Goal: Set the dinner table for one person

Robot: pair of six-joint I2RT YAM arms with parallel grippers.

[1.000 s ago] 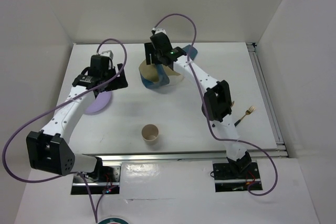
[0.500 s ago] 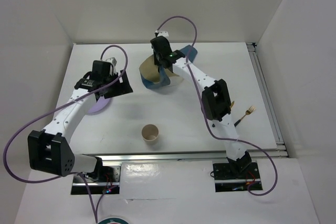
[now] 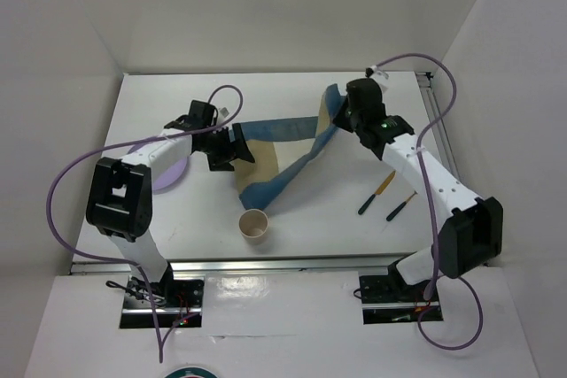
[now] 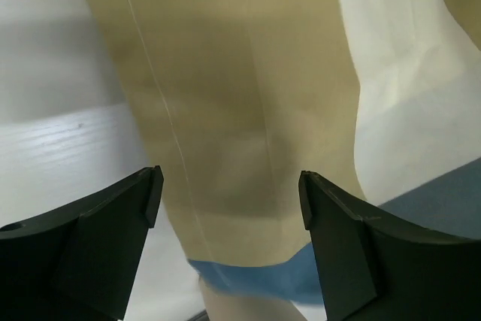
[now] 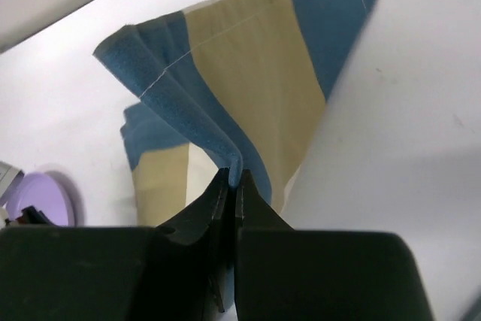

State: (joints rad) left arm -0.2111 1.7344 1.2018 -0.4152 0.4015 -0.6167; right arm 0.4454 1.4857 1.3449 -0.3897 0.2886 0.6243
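Note:
On the white dinner table (image 3: 310, 241) a blue-and-tan striped cloth mat (image 3: 282, 157) lies half spread, pulled out between the two arms. My right gripper (image 3: 340, 119) is shut on a raised blue fold of the mat (image 5: 225, 95), with the pinch showing at the right gripper (image 5: 234, 180) in the right wrist view. My left gripper (image 3: 236, 153) hovers open above the mat's left end. In the left wrist view the left gripper (image 4: 229, 193) frames a tan stripe of the mat (image 4: 225, 95) between its fingers without touching it.
A paper cup (image 3: 254, 226) stands near the front, just below the mat's lower corner. A lilac plate (image 3: 165, 174) lies at the left, partly under the left arm, and also appears as the plate (image 5: 45, 195). Two dark-handled pieces of cutlery (image 3: 377, 193) lie at the right front.
My right gripper shut on the mat and swung right, drawing the bunched mat out across the table. The left arm moved right, from over the plate to over the mat.

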